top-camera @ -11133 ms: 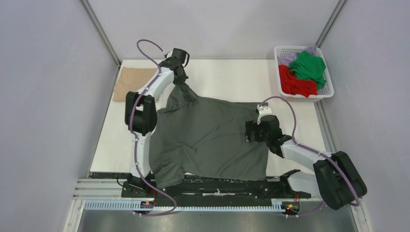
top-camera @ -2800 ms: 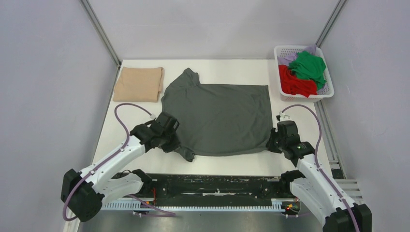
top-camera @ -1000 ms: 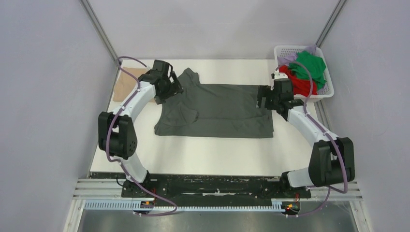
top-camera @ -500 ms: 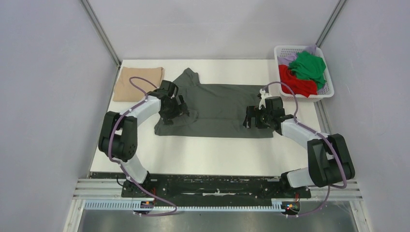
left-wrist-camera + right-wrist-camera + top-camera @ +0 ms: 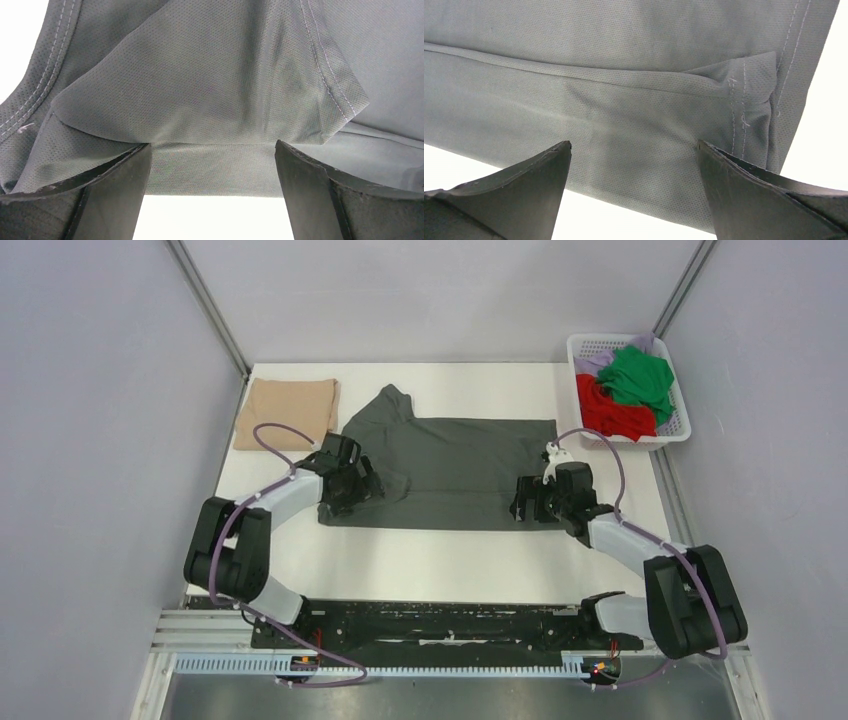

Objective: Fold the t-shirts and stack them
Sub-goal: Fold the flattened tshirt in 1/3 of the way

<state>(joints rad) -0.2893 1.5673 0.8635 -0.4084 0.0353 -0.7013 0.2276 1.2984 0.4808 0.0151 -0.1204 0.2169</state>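
Observation:
A dark grey t-shirt lies flat on the white table, doubled over front to back, with one sleeve pointing to the far left. My left gripper hangs open over its near-left corner; the left wrist view shows a folded sleeve flap above the open gripper. My right gripper is open over the near-right corner, where the right wrist view shows the stitched hem beside the gripper. Nothing sits between either pair of fingers. A folded tan t-shirt rests at the far left.
A white mesh basket stands at the far right corner with red, green and lilac shirts bunched inside. Grey walls close in both sides. A black rail with the arm bases runs along the near edge.
My left arm has drawn back from the shirt's far edge to its near-left corner, its closed jaws now open; my right gripper is open about where it was. The grey shirt, spread out earlier, is now folded in half and sliding toward the near edge.

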